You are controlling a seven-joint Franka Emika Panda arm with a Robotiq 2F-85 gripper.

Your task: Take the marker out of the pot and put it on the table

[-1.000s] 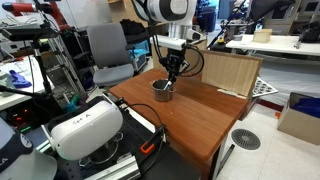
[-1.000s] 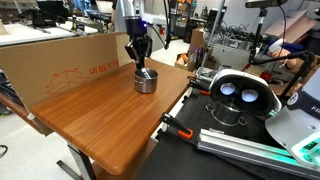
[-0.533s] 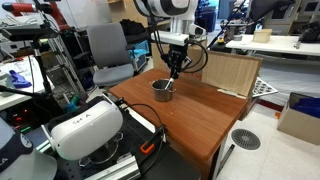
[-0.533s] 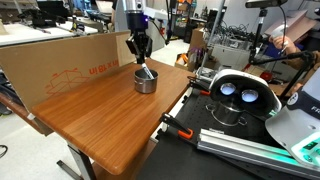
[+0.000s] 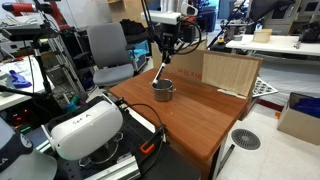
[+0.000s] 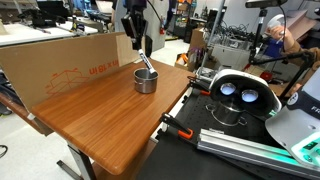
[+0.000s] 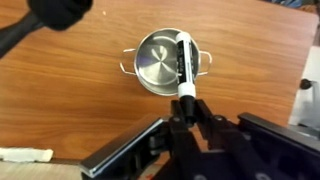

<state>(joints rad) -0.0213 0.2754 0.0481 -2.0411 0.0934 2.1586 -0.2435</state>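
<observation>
The small silver pot (image 5: 163,95) (image 6: 146,84) stands on the reddish-brown table (image 5: 205,118) (image 6: 95,125). My gripper (image 5: 166,57) (image 6: 138,42) hangs above the pot, shut on the top end of the marker (image 5: 159,75) (image 6: 146,64). The marker slants down with its lower tip at about the pot's rim. In the wrist view the black marker with a white part (image 7: 183,62) runs from my jaws (image 7: 187,112) across the pot (image 7: 152,60), with the table (image 7: 60,100) around it.
A pale plywood board (image 5: 230,72) stands behind the pot. A cardboard box (image 6: 70,62) lines the table's far side. A white headset (image 5: 88,128) (image 6: 238,92) and an orange-black clamp (image 5: 148,142) lie by the table's edge. An office chair (image 5: 108,52) is nearby.
My gripper has risen from inside the pot with the marker in it. The marker now hangs slanted above the pot. The pot has not moved.
</observation>
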